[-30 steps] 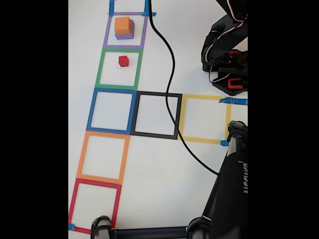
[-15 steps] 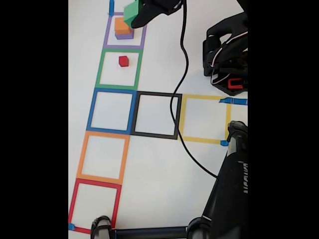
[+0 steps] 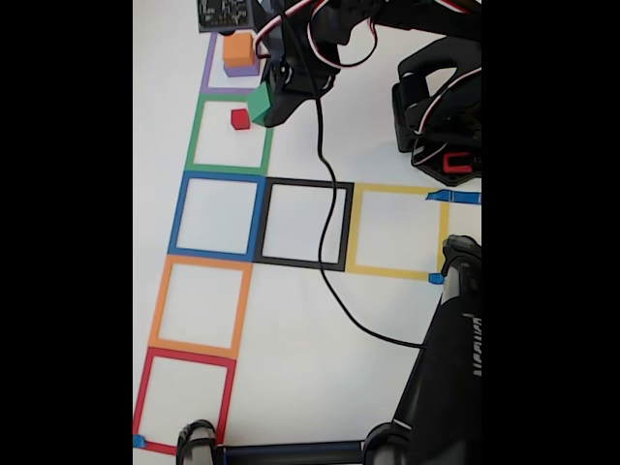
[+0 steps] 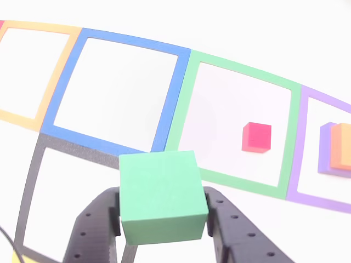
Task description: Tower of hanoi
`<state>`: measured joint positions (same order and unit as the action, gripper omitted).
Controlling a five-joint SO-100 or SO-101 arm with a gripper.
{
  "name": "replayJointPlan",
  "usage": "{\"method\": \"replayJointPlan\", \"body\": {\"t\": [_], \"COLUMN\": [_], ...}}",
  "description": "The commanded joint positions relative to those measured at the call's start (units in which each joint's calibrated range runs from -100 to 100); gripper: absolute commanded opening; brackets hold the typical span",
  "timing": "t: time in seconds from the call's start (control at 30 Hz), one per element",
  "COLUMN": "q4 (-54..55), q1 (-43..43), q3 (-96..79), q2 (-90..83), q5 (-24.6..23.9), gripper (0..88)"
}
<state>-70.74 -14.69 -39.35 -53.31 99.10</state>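
Your gripper has the green block pinched between its two black fingers, one pressing each side, and you can see that block riding clear in front of the camera in the other view. From the fixed view, the gripper sits at the right edge of the green tape square, with the green block tilted in its grip just beside the tape line.

Just to the left of your gripper in the fixed view, the red block rests inside that green square, close to the held block but apart from it. In the other view the red block lies beyond the held one and to its right, flat on the white surface.

Further up from your gripper in the fixed view, the orange block sits stacked on the purple block inside the purple tape square. You catch the same pair at the far right edge of the other view, orange over purple.

A black cable trails down from your arm across the black tape square.
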Motion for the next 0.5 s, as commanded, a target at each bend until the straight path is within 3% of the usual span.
{"method": "replayJointPlan", "body": {"t": [0.0, 0.3, 0.47], "q4": [20.05, 56.41, 70.58], "q1": [-0.37, -3.43, -4.10], "q3": [-12.74, -23.10, -24.19], "q2": [0.87, 20.73, 30.10], "q5": [0.90, 0.90, 0.90], "gripper": [7.2, 6.7, 6.5]}}
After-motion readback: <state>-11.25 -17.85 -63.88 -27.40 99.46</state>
